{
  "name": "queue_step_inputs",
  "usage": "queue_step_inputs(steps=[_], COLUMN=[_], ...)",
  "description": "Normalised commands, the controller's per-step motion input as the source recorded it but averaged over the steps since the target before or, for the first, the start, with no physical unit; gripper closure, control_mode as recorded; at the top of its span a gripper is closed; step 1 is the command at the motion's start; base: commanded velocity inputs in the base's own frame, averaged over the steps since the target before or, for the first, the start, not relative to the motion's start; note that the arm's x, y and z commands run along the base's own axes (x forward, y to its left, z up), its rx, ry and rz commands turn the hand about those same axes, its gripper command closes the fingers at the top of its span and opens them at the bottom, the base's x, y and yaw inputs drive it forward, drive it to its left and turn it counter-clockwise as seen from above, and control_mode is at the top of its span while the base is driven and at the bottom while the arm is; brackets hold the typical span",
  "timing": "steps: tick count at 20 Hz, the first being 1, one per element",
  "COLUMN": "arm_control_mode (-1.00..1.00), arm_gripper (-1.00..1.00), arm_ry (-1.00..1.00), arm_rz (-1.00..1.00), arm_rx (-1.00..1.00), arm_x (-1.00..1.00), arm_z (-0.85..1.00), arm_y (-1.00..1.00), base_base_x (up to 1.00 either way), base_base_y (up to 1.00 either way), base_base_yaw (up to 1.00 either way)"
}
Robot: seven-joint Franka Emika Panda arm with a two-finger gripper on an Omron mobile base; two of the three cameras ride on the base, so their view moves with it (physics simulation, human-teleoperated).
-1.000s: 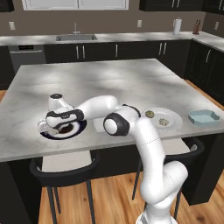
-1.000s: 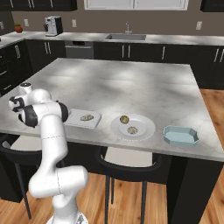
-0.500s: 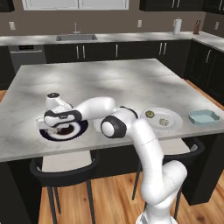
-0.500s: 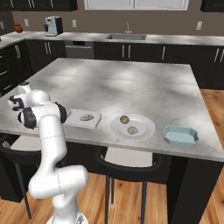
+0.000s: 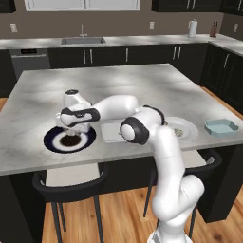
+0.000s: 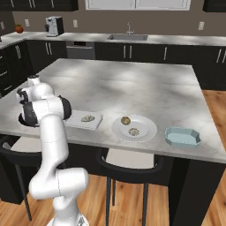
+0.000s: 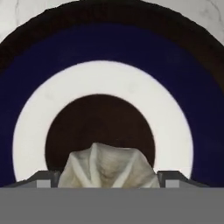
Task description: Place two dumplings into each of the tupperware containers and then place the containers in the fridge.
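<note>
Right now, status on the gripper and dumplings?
Gripper low over blue plate, jaws flanking a dumpling; grip unconfirmed. White tub holds one, round plate two, blue tub empty. Nothing in the way.

the dumpling [image 7: 107, 166] between the end effector [image 7: 107, 177] tips is cut off at its base.

A: Any readable text, labels, brands or numbers?
B: None. Checked both base views and the hand view, no lettering anywhere.
A: The appliances along the back wall?
B: Too small and blurred to show any markings.
A: The plate under the hand camera?
B: Just plain coloured rings, no print or logo.
A: Signs or stickers on the cabinets?
B: No legible ones. Nothing readable to log.
</note>
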Motion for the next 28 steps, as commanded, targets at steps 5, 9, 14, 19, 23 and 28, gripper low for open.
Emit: queue_step_inputs(steps=[5, 9, 14, 19, 23, 28], arm_control_mode=[-1.00, -1.00, -1.00, -1.00, -1.00, -1.00], arm_gripper=[1.00, 1.00, 1.00, 1.00, 1.00, 1.00], arm_ry=[-0.18, -0.22, -0.20, 0.03, 0.06, 0.17], arm_rz=[-0.17, -0.12, -0.07, -0.01, 0.00, 0.00], arm_rx=[0.19, 0.16, 0.13, 0.00, 0.00, -0.11], arm_x=[-0.28, -0.39, -0.32, 0.00, 0.00, 0.20], arm_z=[0.40, 0.05, 0.02, 0.15, 0.44, 0.01], arm_y=[-1.00, -1.00, -1.00, -1.00, -0.86, -0.33], base_base_x=[0.00, 0.00, 0.00, 0.00, 0.00, 0.00], base_base_y=[0.00, 0.00, 0.00, 0.00, 0.00, 0.00], base_base_yaw=[0.00, 0.00, 0.00, 0.00, 0.00, 0.00])
